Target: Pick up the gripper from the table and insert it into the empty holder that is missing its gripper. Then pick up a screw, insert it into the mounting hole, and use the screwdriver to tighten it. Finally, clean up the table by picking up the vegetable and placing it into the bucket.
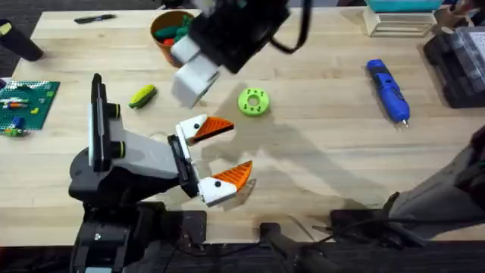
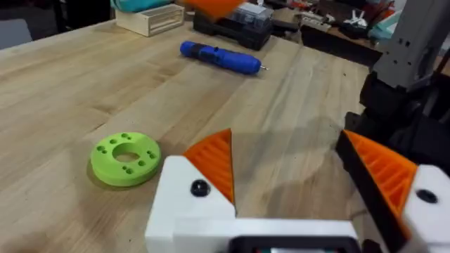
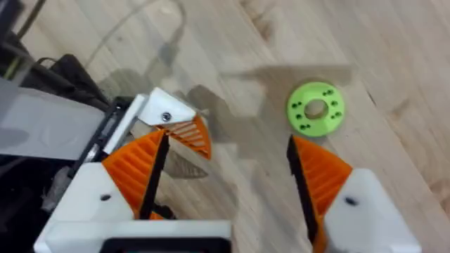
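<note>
Seemingly the orange gripper [image 3: 191, 133] already sits in the white holder [image 3: 160, 107] near the front edge of the worktop [image 1: 318, 167], a dark screw head showing in the mount. The right gripper [image 3: 226, 140] hangs above it, fingers spread and empty; the left gripper [image 1: 239, 149] is spread too. The screwdriver [image 1: 388, 89] lies toward the far right corner: grasp it mid-barrel, keeping the tip in line with the screw.

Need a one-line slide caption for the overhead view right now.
Left gripper open on the table, green disc beyond it, screwdriver lying far right.
</note>
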Controlling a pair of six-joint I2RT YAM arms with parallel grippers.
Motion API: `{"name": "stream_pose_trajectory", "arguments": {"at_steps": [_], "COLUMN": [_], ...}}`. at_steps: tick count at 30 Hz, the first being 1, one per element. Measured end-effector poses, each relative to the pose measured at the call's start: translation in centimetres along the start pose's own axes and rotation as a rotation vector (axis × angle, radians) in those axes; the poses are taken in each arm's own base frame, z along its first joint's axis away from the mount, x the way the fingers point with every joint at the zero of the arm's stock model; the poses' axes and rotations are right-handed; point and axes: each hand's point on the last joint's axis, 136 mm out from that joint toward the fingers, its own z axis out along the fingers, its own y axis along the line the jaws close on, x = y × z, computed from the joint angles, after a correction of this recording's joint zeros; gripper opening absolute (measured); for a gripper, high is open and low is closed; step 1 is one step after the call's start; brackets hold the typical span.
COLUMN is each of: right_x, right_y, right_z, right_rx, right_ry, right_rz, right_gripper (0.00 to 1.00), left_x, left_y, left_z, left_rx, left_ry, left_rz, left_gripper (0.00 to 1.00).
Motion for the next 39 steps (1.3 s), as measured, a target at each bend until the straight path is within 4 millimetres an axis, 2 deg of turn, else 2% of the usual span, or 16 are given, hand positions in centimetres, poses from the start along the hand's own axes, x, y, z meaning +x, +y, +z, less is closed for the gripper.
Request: {"name": "stream_pose_trajectory", "arguments": {"at_steps": [4,6,7,11,12,17,18,25,29,39], "right_x": [0.7,0.8,0.8,1.1,1.4,3.2,4.2,7.5,10.2,22.1], "right_y": [-2.2,-2.4,-2.5,-2.6,-2.7,-3.6,-4.9,-9.7,-12.5,-20.4], "right_z": [-1.2,-1.2,-1.2,-1.2,-1.2,-1.5,-2.4,-6.1,-6.9,-8.4], "right_rx": [0.03,0.034,0.035,0.043,0.049,0.096,0.129,0.228,0.285,0.429], "right_ry": [0.003,0.006,0.006,0.02,0.032,0.101,0.119,0.105,0.069,0.026], "right_rz": [0.053,0.058,0.058,0.06,0.061,0.08,0.124,0.301,0.404,0.706], "right_gripper": [0.993,0.993,0.994,0.994,0.994,0.994,0.994,0.994,0.994,0.994], "left_x": [0.0,0.0,0.0,0.0,0.0,0.0,0.0,0.0,0.0,0.0], "left_y": [0.0,0.0,0.0,0.0,0.0,0.0,0.0,0.0,0.0,0.0], "left_z": [0.0,0.0,0.0,0.0,0.0,0.0,0.0,0.0,0.0,0.0], "left_rx": [0.0,0.0,0.001,0.001,0.001,0.001,0.002,0.001,0.001,0.001], "left_ry": [0.0,0.0,0.0,0.0,0.0,0.0,0.0,0.0,0.0,0.0], "left_rz": [0.0,-0.002,0.0,0.001,0.006,0.007,0.007,0.007,0.007,0.007], "left_gripper": [0.891,0.859,0.741,0.116,0.03,0.012,0.01,0.009,0.009,0.009]}}
